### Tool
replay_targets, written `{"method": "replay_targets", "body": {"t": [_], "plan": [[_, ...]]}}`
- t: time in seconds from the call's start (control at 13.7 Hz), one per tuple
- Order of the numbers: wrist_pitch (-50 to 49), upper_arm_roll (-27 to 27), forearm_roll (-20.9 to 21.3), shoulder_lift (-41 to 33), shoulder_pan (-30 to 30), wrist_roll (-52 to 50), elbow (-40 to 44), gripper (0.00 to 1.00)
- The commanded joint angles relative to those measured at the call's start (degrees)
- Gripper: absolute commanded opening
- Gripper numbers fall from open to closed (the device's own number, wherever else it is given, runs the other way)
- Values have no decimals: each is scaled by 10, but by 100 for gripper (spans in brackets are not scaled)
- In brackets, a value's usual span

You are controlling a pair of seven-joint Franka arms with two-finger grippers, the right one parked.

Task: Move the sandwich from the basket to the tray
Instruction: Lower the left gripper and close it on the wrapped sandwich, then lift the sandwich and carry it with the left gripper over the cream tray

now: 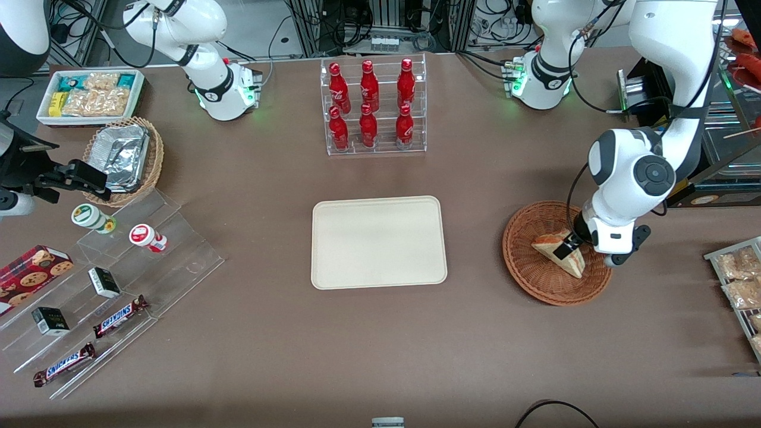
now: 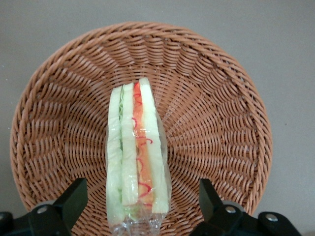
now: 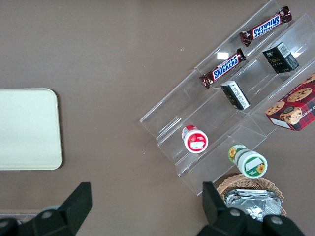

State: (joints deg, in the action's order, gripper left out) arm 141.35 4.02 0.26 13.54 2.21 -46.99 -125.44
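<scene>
The triangular wedge sandwich of pale white bread with orange-red and green filling (image 2: 138, 157) stands on edge in clear wrap, cut face up, in the round reddish-brown woven wicker basket (image 2: 216, 113); we read that upright pose as handy, since the two flat bread faces sit outward for a side pinch; in the front view the sandwich (image 1: 550, 244) lies in the basket (image 1: 529, 273) toward the working arm's end of the counter.

The left arm's black two-finger claw (image 2: 139, 206) is over the wedge; its fingers (image 2: 74, 199) stand wide apart, one on each side of the bread, clear gaps both sides, nothing held; we judge it is lined up across the thin axis so closing squeezes bread faces, not the filling edge; the front view shows the claw (image 1: 566, 245) still above the sandwich, not yet inside the basket rim.

The flat cream-beige rectangular tray with rounded corners (image 1: 333, 273) lies bare at the counter's middle, well apart from the basket, toward the parked arm's end; we take that as the drop spot, open and reachable; the clear rack of red bottles (image 1: 373, 107) stands farther from the front camera than the tray, off the likely carry path.

Step in hand, we judge: coming down to the wedge; lift and carry not yet done; risk is soft bread crushing or wrap slipping.
</scene>
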Motion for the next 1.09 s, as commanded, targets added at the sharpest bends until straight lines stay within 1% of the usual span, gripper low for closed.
{"method": "replay_targets", "body": {"t": [0.0,0.44,0.51,0.58,0.73,0.8,0.87,1.02], "plan": [[21,-2,-5,4,5,-13,-10,100],[56,-3,-5,39,4,-18,-9,100],[56,-3,-5,40,3,-18,-9,97],[56,-3,-5,43,3,-18,-9,83],[55,-4,-4,44,3,-17,-9,35],[54,-4,-4,44,3,-14,-8,24],[51,-4,-2,41,2,-12,-6,16],[33,-5,4,27,3,-10,-2,16]]}}
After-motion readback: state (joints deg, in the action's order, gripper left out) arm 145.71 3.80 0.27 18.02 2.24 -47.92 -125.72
